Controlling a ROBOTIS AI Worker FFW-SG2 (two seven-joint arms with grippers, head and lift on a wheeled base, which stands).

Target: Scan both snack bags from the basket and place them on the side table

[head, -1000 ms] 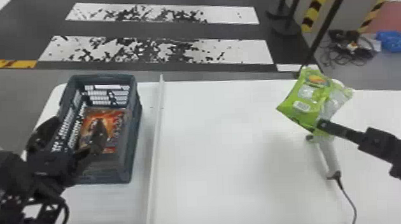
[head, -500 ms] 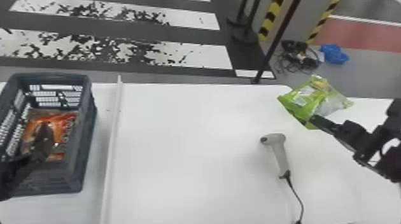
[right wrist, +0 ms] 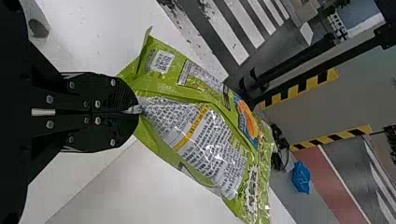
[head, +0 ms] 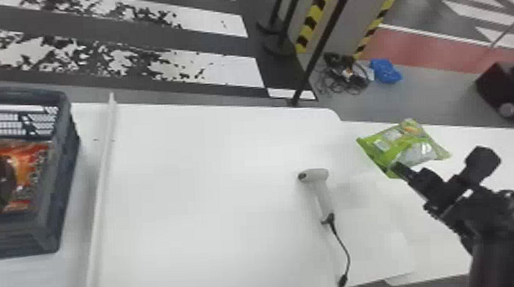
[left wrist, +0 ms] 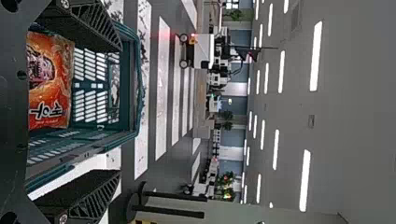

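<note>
Clearly, right gripper point(head: 399, 168): pinched tight on an edge of the green bag point(head: 411, 141)
Green bag: held over the side table point(head: 488, 136)
Left gripper point(left wrist: 119, 111): spread apart, near the basket point(head: 62, 192)
Red bag point(head: 32, 161): inside the basket

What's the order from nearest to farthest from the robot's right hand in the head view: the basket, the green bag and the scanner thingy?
From the right hand:
1. Green bag: pinched in its fingers.
2. Scanner: on the white table, to the hand's left.
3. Basket: farthest, at the view's left edge.
</note>
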